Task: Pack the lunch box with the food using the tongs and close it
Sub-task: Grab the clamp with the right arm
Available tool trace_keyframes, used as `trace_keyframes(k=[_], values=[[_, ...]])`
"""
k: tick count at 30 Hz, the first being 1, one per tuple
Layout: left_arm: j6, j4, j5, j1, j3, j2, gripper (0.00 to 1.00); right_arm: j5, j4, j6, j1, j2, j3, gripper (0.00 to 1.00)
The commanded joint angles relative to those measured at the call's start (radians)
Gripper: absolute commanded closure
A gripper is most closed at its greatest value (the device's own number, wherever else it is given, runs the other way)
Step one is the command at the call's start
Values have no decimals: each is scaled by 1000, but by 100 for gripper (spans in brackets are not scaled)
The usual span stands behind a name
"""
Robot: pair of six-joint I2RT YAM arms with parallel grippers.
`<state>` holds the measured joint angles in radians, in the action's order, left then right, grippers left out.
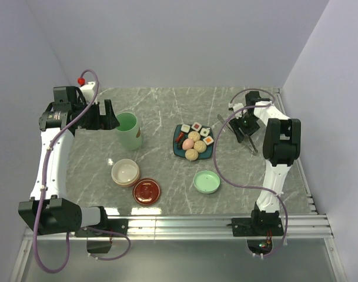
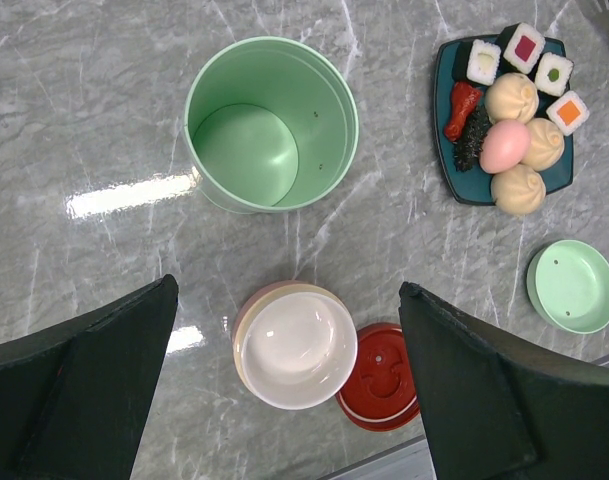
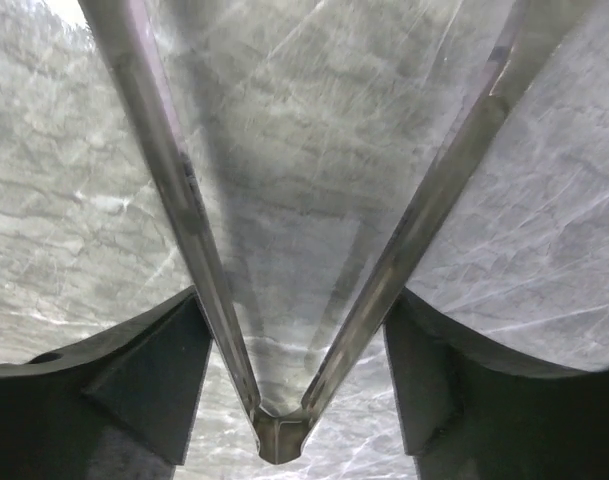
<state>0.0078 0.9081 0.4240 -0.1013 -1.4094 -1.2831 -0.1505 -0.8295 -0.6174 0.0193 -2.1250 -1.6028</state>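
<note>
Mint-green pot (image 2: 274, 125) and cream bowl (image 2: 296, 345) stand empty; left jaws spread, right jaws flank tongs (image 3: 174, 190), grip unclear.

One each of pot (image 2: 271, 125), bowl (image 2: 296, 345), plate (image 2: 469, 186), tongs (image 3: 169, 170), pink ball (image 2: 504, 145); two lids (image 2: 384, 385), four sushi (image 2: 525, 42), three beige balls (image 2: 511, 97); the red and dark bits are two pieces.

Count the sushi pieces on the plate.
4 along one plate edge: pale sushi, red-topped sushi, green-topped sushi, orange-topped sushi. None seems hidden.
</note>
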Motion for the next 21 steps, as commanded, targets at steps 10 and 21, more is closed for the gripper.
trace_keyframes(k=[10, 21], values=[[41, 34, 39, -1, -75, -13, 2, -224, -62, 53, 7, 247, -32, 35], [72, 29, 136, 0, -120, 1, 2, -372, -189, 73, 7, 413, -111, 39]])
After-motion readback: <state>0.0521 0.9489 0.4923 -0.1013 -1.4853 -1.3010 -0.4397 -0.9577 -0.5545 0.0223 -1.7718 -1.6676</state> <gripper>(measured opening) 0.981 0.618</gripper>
